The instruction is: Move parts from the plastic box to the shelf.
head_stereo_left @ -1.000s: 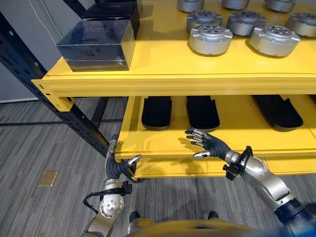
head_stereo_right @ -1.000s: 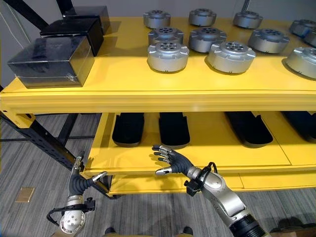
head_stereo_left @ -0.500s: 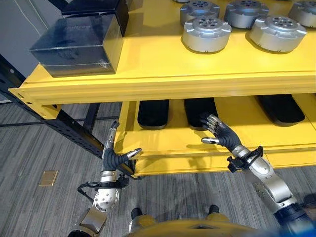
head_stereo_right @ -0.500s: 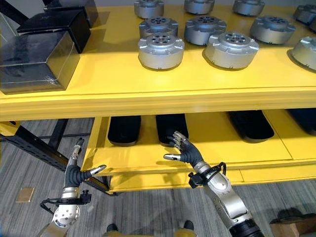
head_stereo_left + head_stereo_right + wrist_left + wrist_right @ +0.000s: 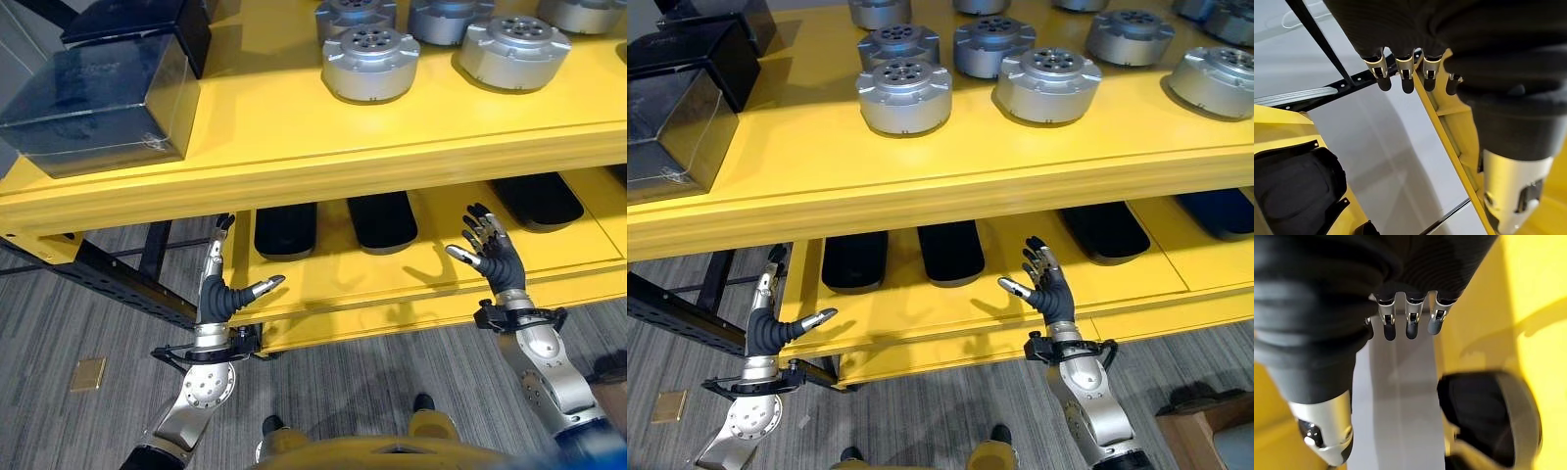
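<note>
Several round silver metal parts (image 5: 371, 64) stand in rows on the upper level of the yellow shelf (image 5: 294, 157). My left hand (image 5: 217, 294) is raised at the front left corner of the lower shelf level (image 5: 392, 274), fingers straight, thumb out, holding nothing. My right hand (image 5: 493, 257) is raised in front of the lower level farther right, fingers spread and empty. Black oblong parts (image 5: 383, 219) lie in a row on the lower level, behind both hands.
Dark boxes (image 5: 98, 98) sit at the left end of the upper level. A black perforated upright and brace (image 5: 108, 279) stand left of my left hand. Grey plank floor (image 5: 88, 323) lies below, with a small brass floor plate (image 5: 86, 374).
The view has shifted as the head moved. My right hand has lifted and turned upright, moving right away from the middle black part. My left hand has risen slightly, still open.
</note>
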You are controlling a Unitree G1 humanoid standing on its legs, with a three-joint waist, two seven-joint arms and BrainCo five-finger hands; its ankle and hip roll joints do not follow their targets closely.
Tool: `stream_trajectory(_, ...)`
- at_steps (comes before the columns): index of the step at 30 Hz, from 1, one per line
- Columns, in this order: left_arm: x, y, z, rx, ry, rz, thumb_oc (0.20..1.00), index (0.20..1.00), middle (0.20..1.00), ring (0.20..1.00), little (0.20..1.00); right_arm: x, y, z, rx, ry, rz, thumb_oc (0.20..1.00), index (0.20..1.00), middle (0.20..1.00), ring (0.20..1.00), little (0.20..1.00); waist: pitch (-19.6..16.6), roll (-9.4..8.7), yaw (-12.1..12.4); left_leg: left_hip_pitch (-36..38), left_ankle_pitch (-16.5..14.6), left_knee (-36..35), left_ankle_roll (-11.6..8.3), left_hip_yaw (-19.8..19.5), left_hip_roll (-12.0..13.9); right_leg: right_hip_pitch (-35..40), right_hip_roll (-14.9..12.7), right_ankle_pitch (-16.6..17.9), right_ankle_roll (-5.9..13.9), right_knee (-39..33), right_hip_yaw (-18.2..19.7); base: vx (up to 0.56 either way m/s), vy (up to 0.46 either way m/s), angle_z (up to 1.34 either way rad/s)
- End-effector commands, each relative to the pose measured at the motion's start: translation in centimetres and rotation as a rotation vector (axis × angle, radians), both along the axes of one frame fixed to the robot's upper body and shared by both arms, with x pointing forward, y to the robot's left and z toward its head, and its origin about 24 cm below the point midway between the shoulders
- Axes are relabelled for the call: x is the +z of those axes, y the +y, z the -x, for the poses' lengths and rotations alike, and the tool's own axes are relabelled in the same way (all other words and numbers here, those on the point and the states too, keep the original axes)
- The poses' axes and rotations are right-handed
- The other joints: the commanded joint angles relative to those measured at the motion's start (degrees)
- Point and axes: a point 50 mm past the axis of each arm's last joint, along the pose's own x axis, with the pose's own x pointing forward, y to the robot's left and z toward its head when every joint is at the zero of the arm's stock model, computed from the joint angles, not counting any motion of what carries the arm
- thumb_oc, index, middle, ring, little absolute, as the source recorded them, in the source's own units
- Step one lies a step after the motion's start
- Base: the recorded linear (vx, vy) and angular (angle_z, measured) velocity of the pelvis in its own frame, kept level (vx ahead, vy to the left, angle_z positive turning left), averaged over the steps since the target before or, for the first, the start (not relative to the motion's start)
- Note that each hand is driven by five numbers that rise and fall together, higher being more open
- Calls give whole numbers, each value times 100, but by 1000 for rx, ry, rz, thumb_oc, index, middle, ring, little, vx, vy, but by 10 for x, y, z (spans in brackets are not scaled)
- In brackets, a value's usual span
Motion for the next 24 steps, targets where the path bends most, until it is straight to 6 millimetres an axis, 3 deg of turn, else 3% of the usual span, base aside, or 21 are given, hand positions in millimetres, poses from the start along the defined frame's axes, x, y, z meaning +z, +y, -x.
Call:
stream_trajectory(1,24,11,-1,-1,-119,-55,1000,1000,1000,1000,1000,39,9,0,6,-239,-5,1000,1000,1000,1000,1000,15,-165,32,-434,174,706,-256,-232,310,29,-91,-354,-499,694,-600,-13,-205,-12)
stream_trajectory(4,22,18,2,115,-144,-89,1000,1000,1000,1000,1000,32,2,-6,-17,-216,-38,1000,1000,1000,1000,1000,55,-178,90,-483,227,846,-274,-346,399,-83,12,-579,-665,992,-649,64,-295,-12)
stream_trajectory(5,24,33,1,211,-168,-46,1000,1000,1000,1000,1000,27,5,-12,8,-193,-45,1000,1000,1000,1000,1000,49,-221,158,-600,766,1027,-461,-412,663,-146,132,-726,-827,1127,-741,72,-368,-13)
stream_trajectory(6,26,35,0,221,-173,-22,1000,1000,1000,1000,1000,27,7,-13,13,-189,-46,1000,1000,1000,1000,1000,74,-236,169,-688,1016,1116,-540,-346,778,-109,162,-718,-867,1084,-803,21,-405,-20)
stream_trajectory(7,28,39,-3,238,-175,44,1000,1000,1000,1000,1000,26,11,-13,16,-185,-34,1000,1000,1000,1000,1000,123,-271,130,-808,1329,1253,-663,-27,954,28,216,-662,-908,904,-1040,-28,-209,-18)
stream_trajectory(8,30,40,-5,238,-180,45,1000,1000,1000,1000,1000,26,12,-12,17,-179,-33,1000,1000,1000,1000,1000,130,-276,117,-821,1364,1273,-681,96,967,64,235,-662,-916,867,-1117,-41,-220,11)
stream_trajectory(12,32,40,-6,233,-184,49,1000,1000,1000,1000,1000,17,10,-7,21,-132,-48,1000,1000,1000,1000,1000,101,-282,86,-866,1030,1367,-547,378,532,239,369,-634,-939,641,-1307,2,-107,62)
stream_trajectory(14,33,40,-1,235,-182,59,1000,1000,1000,1000,1000,10,6,2,36,-95,-52,1000,1000,1000,1000,1000,31,-277,107,-875,598,1331,-313,358,-127,425,504,-400,-841,197,-1227,39,-20,30)
stream_trajectory(15,33,40,0,235,-179,62,1000,1000,1000,1000,1000,9,5,3,41,-89,-50,1000,1000,1000,1000,1000,14,-273,113,-856,503,1284,-262,356,-226,440,513,-367,-820,151,-1212,25,51,17)
stream_trajectory(17,32,38,3,229,-175,50,1000,1000,1000,1000,1000,5,6,6,55,-74,-52,1000,1000,1000,1000,1000,-87,-290,199,-750,-32,995,8,160,-761,471,531,-185,-711,-64,-1094,19,81,7)
stream_trajectory(19,27,37,10,234,-151,63,1000,1000,1000,1000,1000,-1,8,7,77,-53,-73,1000,1000,1000,1000,1000,-188,-368,438,-727,-554,849,248,-606,-1272,459,587,-52,-609,-203,-775,33,88,-5)
stream_trajectory(24,24,33,17,203,-136,51,1000,1000,1000,1000,1000,-5,9,4,84,-28,-118,1000,1000,1000,1000,1000,-330,-467,622,-444,-444,347,321,-720,-1390,566,646,159,-540,-547,-828,-47,119,-19)
